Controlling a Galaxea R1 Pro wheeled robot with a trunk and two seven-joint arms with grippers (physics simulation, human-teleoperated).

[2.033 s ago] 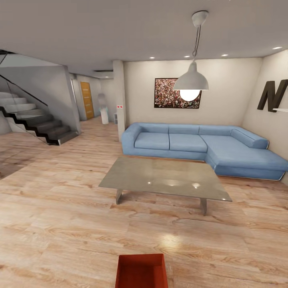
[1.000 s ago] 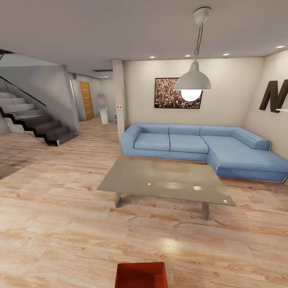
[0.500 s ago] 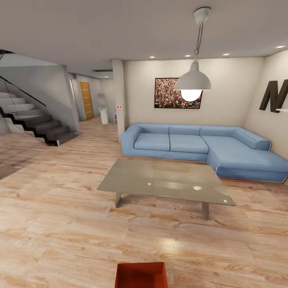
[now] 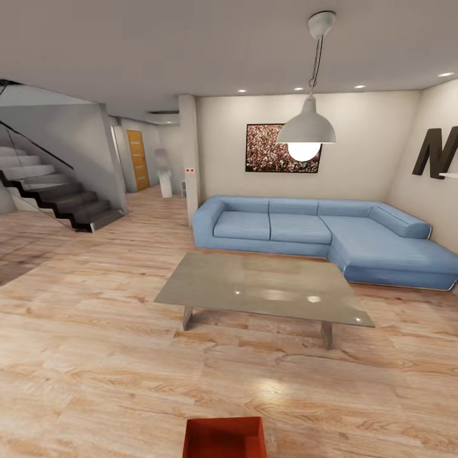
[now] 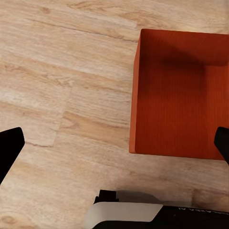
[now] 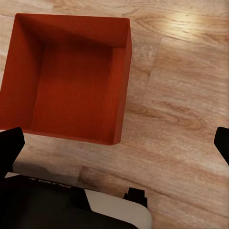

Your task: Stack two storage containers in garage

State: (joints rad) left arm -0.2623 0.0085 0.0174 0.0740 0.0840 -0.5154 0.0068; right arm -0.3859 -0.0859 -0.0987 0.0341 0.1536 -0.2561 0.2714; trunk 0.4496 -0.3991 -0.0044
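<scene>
Head view puts me in the living room, on light wood plank flooring [image 4: 95,356]. 1 orange-red storage container [image 4: 224,437] sits on the planks at the bottom edge of my picture, open side up, directly in front of the robot. Past it stands the grey low table [image 4: 264,287], well apart from the container, and behind that the blue corner sofa [image 4: 318,232] against the beige wall. A white pendant lamp [image 4: 306,130] hangs above the table, with a framed picture [image 4: 267,147] on the wall behind. At my left I see a dark staircase [image 4: 60,197] and, down the passage, an orange-brown door [image 4: 137,159].

From the left wrist view, the left gripper [image 5: 114,145] is spread wide, its 2 black fingertips [image 5: 9,150] at opposite edges, above the planks with the container [image 5: 181,93] partly between them. From the right wrist view, the right gripper [image 6: 114,145] is equally spread, holding nothing, the empty container [image 6: 71,76] below it with the robot's white and black base [image 6: 71,202] just beside.
</scene>
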